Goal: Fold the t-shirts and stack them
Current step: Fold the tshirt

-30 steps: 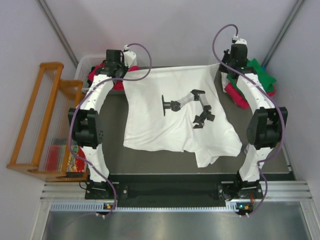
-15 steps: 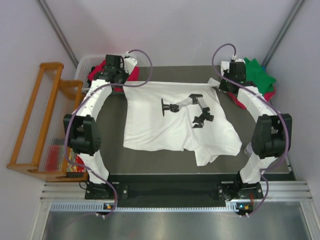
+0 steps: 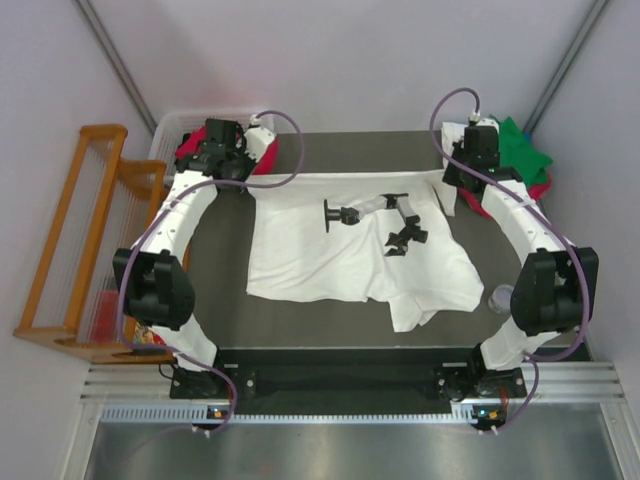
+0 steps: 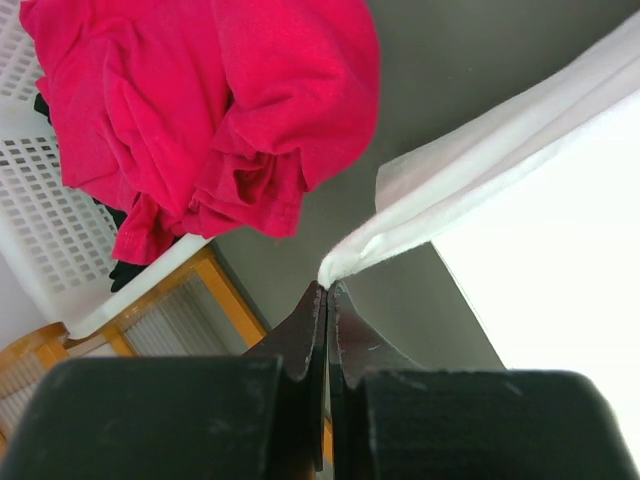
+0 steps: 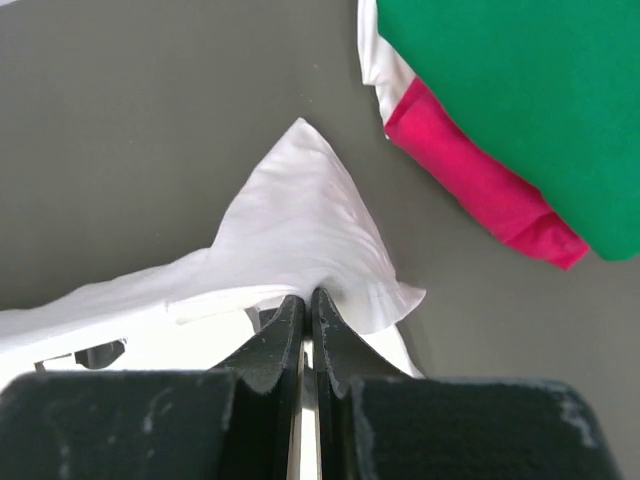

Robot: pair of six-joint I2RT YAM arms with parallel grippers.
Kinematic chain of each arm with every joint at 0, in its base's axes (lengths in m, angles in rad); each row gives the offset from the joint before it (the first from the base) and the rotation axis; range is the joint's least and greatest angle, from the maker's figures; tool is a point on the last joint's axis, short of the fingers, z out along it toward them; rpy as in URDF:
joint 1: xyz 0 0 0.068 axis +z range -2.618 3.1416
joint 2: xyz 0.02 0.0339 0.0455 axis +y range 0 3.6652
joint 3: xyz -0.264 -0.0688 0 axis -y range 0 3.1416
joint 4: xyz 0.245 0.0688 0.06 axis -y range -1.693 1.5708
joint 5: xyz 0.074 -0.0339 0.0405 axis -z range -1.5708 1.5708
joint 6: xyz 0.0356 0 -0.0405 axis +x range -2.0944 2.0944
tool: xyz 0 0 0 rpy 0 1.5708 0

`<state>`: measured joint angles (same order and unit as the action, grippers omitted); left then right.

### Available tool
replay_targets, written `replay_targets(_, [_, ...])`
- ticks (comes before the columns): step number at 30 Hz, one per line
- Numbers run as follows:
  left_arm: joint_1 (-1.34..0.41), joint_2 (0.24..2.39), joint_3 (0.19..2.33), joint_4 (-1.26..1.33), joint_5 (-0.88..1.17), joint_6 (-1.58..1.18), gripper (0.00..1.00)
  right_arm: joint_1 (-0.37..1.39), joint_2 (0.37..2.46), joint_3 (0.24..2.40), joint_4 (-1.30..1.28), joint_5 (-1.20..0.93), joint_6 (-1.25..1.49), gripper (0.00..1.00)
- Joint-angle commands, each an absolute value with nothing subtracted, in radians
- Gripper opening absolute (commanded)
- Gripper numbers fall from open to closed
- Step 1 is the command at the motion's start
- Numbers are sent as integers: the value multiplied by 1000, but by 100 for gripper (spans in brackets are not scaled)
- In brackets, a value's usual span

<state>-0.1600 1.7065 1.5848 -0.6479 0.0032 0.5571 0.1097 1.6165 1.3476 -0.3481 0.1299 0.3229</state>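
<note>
Top external: left pincer [image 3: 247,175] and right pincer [image 3: 449,177], clamped shut on the large white cloth t-shirt [image 3: 300,250], have drawn its far edge nearer, starting the fold

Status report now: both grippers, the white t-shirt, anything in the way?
Left gripper shut on white t-shirt corner. Right gripper shut on opposite corner. Nothing lying on the shirt. Crimson t-shirt in basket, apart.

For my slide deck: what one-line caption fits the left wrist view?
Left gripper shut on a corner of the white t-shirt, a crimson-pink t-shirt spilling from the white slotted basket beyond.
</note>
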Motion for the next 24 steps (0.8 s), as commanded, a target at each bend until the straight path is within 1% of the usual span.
replay_targets(1, [-163,1611,1586,-670,29,583,0,112,1585,1364,-393,183,341,0])
replay_targets(6, [-169,1582,1592,-695,35,586,0,115,1628,1405,-480,175,350,0])
replay_targets(10, [-173,1565,1580,-713,46,589,0,130,1626,1378,-508,163,357,0])
replay_targets(14, [-176,1562,1505,-715,55,574,0,137,1617,1342,-505,163,362,0])
replay_targets(17, [-179,1597,1418,-693,40,569,0,137,1629,1335,-500,161,362,0])
replay_targets(19, [-179,1626,1398,-686,18,558,0,137,1641,1356,-502,164,362,0])
replay_targets(24, [-179,1739,1440,-641,-37,523,0,138,1693,1434,-515,173,357,0])
